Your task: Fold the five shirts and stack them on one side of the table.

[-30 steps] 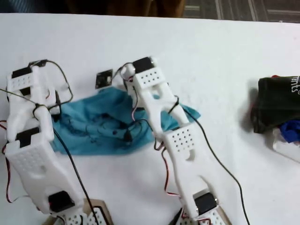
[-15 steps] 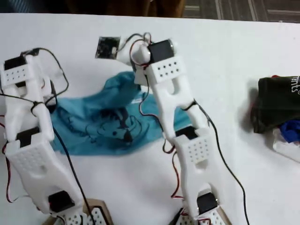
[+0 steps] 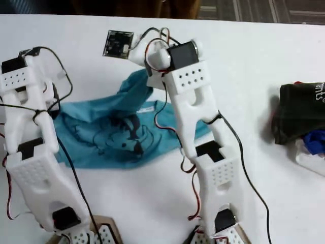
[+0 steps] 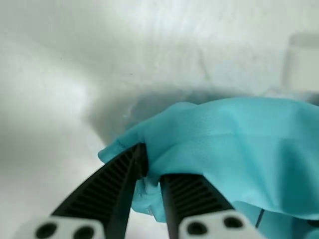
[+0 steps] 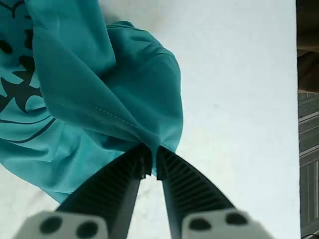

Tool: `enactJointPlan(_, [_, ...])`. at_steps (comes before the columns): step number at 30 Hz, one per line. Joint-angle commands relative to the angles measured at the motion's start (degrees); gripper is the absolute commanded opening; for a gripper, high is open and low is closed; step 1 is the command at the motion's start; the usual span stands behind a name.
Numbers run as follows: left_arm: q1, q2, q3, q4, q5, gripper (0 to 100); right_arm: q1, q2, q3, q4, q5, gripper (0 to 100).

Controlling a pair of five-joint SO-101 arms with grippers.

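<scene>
A teal shirt (image 3: 117, 134) with a dark printed drawing lies spread across the middle of the white table (image 3: 244, 66). My right gripper (image 5: 150, 162) is shut on a bunched edge of the teal shirt (image 5: 104, 74), lifting it at the far side of the cloth, below the right arm's wrist (image 3: 167, 58). My left gripper (image 4: 149, 172) is shut on the teal shirt's (image 4: 234, 144) other end, under the left arm (image 3: 25, 101) at the table's left.
A stack of folded shirts (image 3: 300, 119), dark green on top with blue and white beneath, sits at the right edge. The arm bases (image 3: 218, 229) stand at the near edge. Dark floor (image 3: 254, 9) lies beyond the far edge.
The right arm has swung away from the near side toward the far edge, pulling the shirt's edge with it. The cloth has opened out and the printed drawing now shows. The left arm barely shifted.
</scene>
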Motion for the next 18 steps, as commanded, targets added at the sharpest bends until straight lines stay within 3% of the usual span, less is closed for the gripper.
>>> enactJointPlan(1, [0.53, -2.02, -4.88, 2.99, 0.62, 3, 1.19, -6.11, -2.99, 0.92, -5.63, 1.7])
enactJointPlan(11, [0.97, -18.46, -16.75, 8.79, 3.69, 3, 6.37, -16.48, -9.93, 0.92, -12.13, 1.7])
enactJointPlan(18, [8.44, -39.21, -16.75, 8.62, 3.60, 3, 9.10, -27.38, -9.49, 1.01, -13.98, 1.7])
